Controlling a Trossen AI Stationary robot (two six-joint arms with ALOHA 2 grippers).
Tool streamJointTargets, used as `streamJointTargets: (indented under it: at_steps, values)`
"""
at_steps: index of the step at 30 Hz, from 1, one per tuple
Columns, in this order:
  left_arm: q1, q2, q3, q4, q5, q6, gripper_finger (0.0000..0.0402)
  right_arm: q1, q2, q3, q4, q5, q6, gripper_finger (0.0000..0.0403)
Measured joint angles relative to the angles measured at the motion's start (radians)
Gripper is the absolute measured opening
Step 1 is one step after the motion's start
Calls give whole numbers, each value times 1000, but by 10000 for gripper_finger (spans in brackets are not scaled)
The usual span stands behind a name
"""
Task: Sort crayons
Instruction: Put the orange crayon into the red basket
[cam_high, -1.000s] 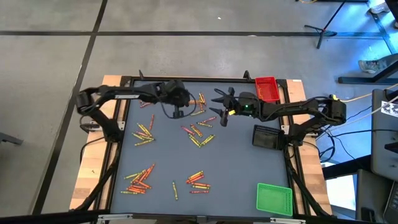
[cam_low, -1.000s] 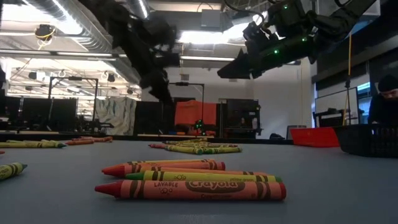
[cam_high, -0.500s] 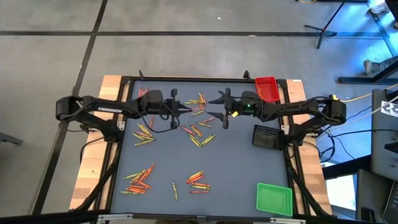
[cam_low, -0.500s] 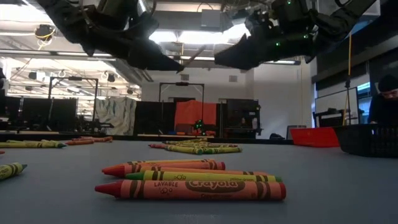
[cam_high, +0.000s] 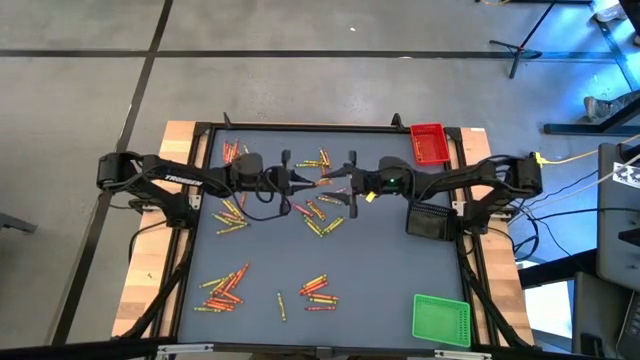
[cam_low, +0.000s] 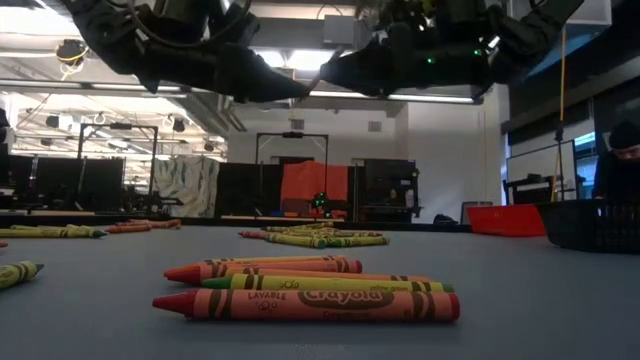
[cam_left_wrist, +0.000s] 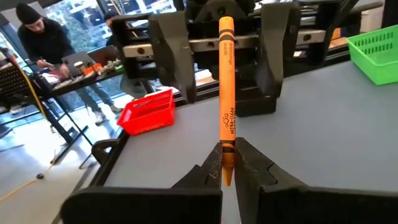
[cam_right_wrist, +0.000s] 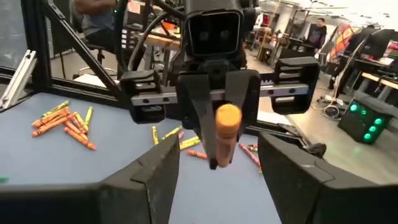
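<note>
My left gripper (cam_high: 303, 181) is shut on an orange crayon (cam_left_wrist: 226, 87) high above the table's far middle. The crayon slants up toward my right gripper (cam_high: 340, 187). That gripper faces it, open, its two fingers (cam_left_wrist: 171, 59) standing on either side of the crayon's free end (cam_right_wrist: 228, 118) without touching it. Many more red, orange and yellow crayons (cam_high: 318, 215) lie in loose clusters on the grey table top (cam_high: 380, 280). My left gripper pinches the orange crayon near one end (cam_left_wrist: 227, 163) between its two fingertips. The fingers reach level toward the table's right, and the crayon stands up at a steep angle to them. The crayon slants upward from their tips, lifted clear of the table.
A red tray (cam_high: 429, 143) stands at the far right corner, a black tray (cam_high: 431, 220) at the right edge and a green tray (cam_high: 441, 320) at the near right. Crayon clusters lie at the left (cam_high: 232, 212) and near left (cam_high: 225, 290). A person (cam_left_wrist: 34, 37) stands beyond the table.
My left gripper has tipped up from pointing down to level and risen and come toward the table's near side, carrying the orange crayon. My right gripper has come toward it from the right, so the crayon's free end now stands between its open fingers.
</note>
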Motion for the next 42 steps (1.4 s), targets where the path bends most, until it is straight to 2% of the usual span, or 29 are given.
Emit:
streamJointTargets:
  at_steps: [5,14,16,19,22,31,37,42]
  values:
    - [-6,0,0,-2,4,0,4,19,37,44,-2,-28,-2,166]
    - [-7,0,0,-7,14,-1,4,23,35,50,-7,-5,-21,19]
    - [-7,0,0,-8,14,-2,4,23,35,50,-8,13,-27,13]
    - [-6,0,0,-7,10,0,5,23,34,50,-15,37,-24,33]
    - [-7,0,2,-9,-53,0,21,23,27,64,-63,92,-23,40]
    - [-6,-3,6,-8,-98,-57,129,22,-31,231,-552,308,-50,17]
    - [-6,-2,6,-48,-145,-58,143,16,-75,383,-960,452,-6,22]
    - [-6,-2,6,-58,-145,-55,143,-46,-105,479,-1278,544,75,21]
